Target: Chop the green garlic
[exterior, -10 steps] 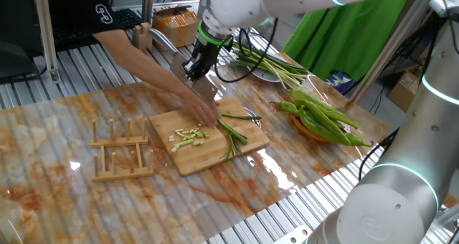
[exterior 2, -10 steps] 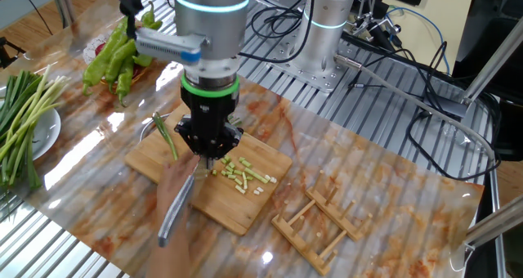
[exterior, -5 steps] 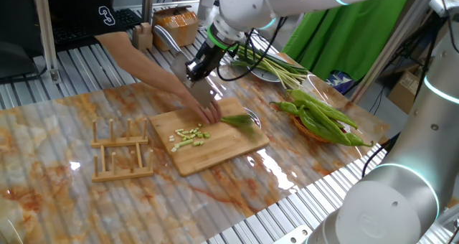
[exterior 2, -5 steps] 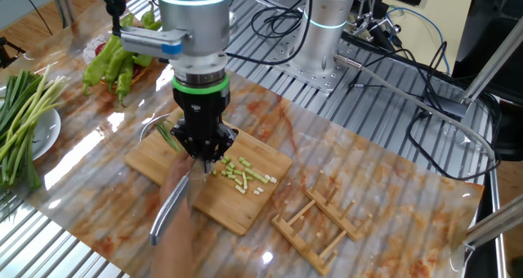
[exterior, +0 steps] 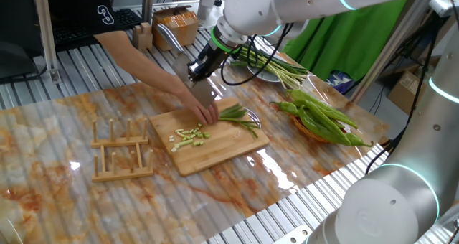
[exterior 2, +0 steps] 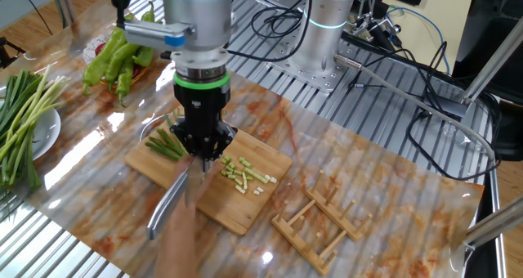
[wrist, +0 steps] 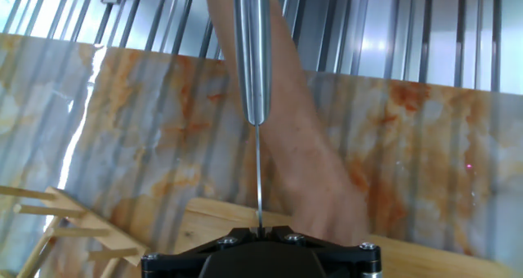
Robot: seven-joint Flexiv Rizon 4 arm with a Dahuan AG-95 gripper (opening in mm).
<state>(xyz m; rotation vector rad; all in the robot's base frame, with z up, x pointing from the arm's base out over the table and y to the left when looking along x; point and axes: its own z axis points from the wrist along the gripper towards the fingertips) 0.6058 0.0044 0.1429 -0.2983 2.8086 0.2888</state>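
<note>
While my jaws stay clenched on the knife, the green garlic lies on the cutting board, its far end uncut; chopped bits sit mid-board, a person's hand steadying stalks.

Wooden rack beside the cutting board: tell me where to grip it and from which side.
Probably take one upright peg of the wooden rack, coming straight down from above. The pegs stand free with gaps between them and look slim enough for two fingers, while the base rails lie flat on the table.
</note>
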